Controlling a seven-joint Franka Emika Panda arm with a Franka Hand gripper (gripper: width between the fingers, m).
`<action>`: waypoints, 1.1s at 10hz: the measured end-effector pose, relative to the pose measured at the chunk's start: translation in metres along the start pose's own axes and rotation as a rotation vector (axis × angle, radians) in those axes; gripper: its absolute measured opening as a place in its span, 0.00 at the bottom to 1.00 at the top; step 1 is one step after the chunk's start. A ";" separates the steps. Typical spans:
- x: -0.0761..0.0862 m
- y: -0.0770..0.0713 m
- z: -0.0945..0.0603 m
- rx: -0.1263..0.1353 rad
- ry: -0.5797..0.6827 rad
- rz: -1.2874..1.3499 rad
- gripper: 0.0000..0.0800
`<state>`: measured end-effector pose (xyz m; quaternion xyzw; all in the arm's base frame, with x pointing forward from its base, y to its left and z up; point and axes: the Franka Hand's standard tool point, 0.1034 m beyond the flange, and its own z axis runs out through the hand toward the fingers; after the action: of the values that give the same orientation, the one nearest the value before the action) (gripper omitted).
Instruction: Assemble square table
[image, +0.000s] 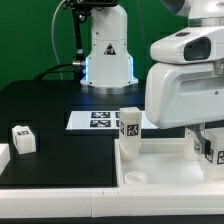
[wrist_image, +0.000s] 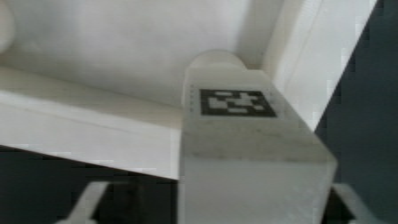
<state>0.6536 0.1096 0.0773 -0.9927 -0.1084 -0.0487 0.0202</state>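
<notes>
The step in hand looks like grasping a leg (wrist_image: 240, 130) that stands at the table top's (image: 160, 162) end, on the exterior view's right. The gripper (wrist_image: 214, 200) straddles this leg, but I cannot tell whether it is pinching it. A second leg (image: 130, 124) stands upright at the table top's far edge. The next move calls for a firm grip, then a turn to screw the leg into its corner hole.

**White plastic on a matt black counter**

The counter (image: 50, 105) is black and matt. The table slab (image: 165, 165) looks like smooth white plastic with a dull sheen. Close up, the leg (wrist_image: 249, 165) shows a faintly grainy, matt white surface, and its printed tag (wrist_image: 233, 103) is flat black and white. The robot arm's casing (image: 185, 80) is smooth, glossy white plastic. The marker board (image: 95, 119) looks matt white.
</notes>
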 end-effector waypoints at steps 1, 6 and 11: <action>0.000 0.000 0.000 0.001 0.000 0.095 0.36; -0.004 0.006 0.001 -0.013 -0.012 0.771 0.36; -0.007 0.011 0.001 -0.001 -0.028 1.144 0.36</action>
<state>0.6493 0.0977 0.0749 -0.8940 0.4457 -0.0170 0.0415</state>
